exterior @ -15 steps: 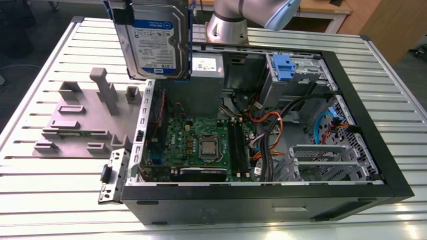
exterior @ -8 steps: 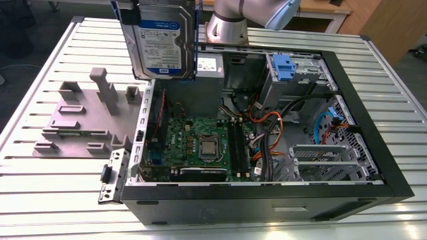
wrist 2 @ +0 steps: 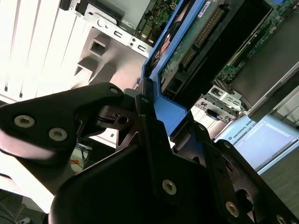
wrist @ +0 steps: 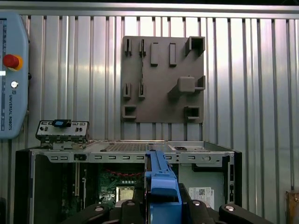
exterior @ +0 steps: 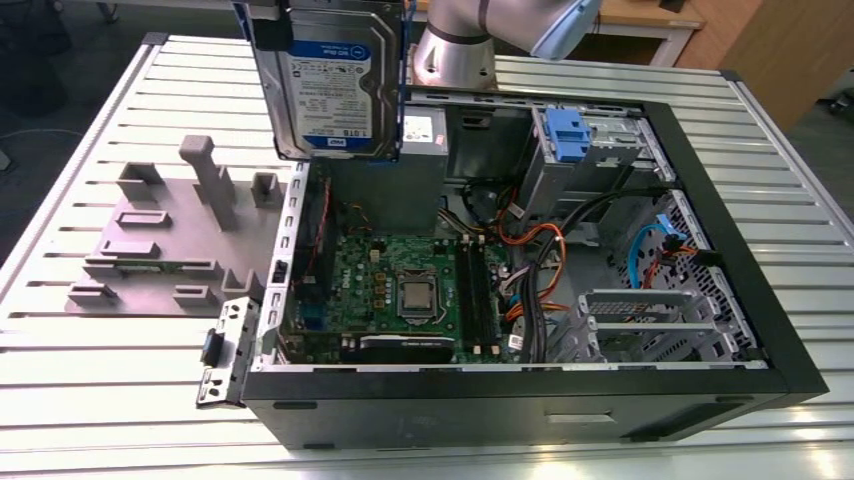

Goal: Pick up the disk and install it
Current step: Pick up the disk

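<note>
Slatted metal counter [exterior: 107, 400] carries an open black computer case [exterior: 534, 410] at its middle, with a grey moulded fixture plate [exterior: 160, 240] lying beside the case, toward the counter edge at the exterior view's left. In the exterior view the flat rectangular silver disk [exterior: 334, 80], blue-edged and with its white-and-blue label facing the camera, hangs in the air with its long axis upright. It is above the case's far corner on that same side, and the grey metal drive cage [exterior: 621, 135] inside the case lies off toward the exterior view's right of it. In the second wrist view the black claw [wrist 2: 166, 114] is clamped narrow on the disk's blue plastic carrier bracket [wrist 2: 173, 107]. The disk runs straight away from the fingers toward the case, circuit-board side showing. In the first wrist view the bracket's edge sits between the claw's fingers, and the case's open interior with its green motherboard [wrist: 119, 186] lies directly beyond the disk.
</note>
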Controlling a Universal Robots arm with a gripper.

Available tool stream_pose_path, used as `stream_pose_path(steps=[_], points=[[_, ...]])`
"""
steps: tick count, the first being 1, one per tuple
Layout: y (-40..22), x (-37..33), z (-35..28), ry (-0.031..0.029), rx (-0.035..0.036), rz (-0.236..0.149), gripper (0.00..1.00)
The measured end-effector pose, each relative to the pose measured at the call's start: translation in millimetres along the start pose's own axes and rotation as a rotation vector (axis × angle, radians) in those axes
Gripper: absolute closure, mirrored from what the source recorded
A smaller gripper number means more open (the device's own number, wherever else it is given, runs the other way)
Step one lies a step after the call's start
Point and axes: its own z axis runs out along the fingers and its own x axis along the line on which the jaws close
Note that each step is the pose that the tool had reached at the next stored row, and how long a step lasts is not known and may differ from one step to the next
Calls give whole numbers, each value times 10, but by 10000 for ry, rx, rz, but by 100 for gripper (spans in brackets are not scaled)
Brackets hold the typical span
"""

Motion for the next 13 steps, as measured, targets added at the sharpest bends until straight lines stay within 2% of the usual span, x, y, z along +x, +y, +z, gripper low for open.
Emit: stream_pose_path(steps=[13], points=[[-46,-1,-2,0,0,-2,64]])
